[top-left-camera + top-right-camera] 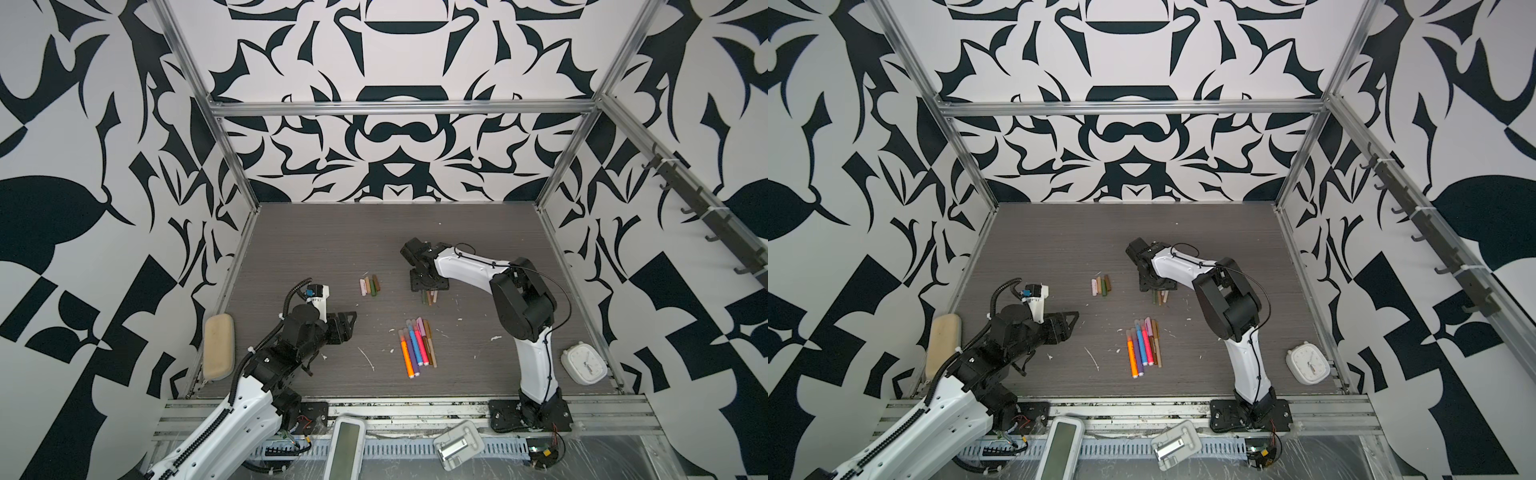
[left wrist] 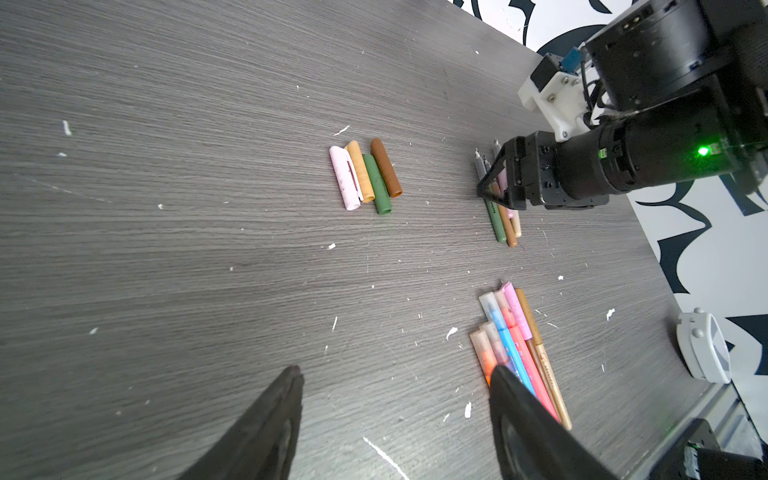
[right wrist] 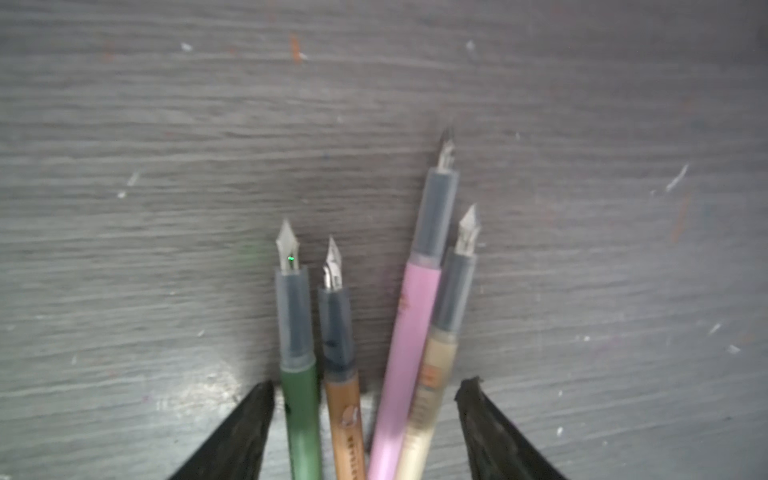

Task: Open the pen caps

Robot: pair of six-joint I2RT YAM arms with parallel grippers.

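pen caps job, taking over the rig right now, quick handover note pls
Left tool: open, empty, beside the capped pens.
Right tool: open, astride the four uncapped pens, gripping none.
Done: four loose caps lie in a row, apart from their pens.
To do: every pen in the capped bundle has yet to be uncapped.

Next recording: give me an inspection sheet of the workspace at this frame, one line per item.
Surface: grey wood-grain table, white flecks scattered.
Job's things: four loose caps in a row; four uncapped pens under the right hand; capped pens bundled nearer the front.
Clutter: beige case at left edge; white clock at right edge.
Hands: left hand open, empty; right hand open, straddling the uncapped pens.
Cables: black cable along right arm, corrugated hose on left arm.
Surroundings: patterned walls, aluminium frame.
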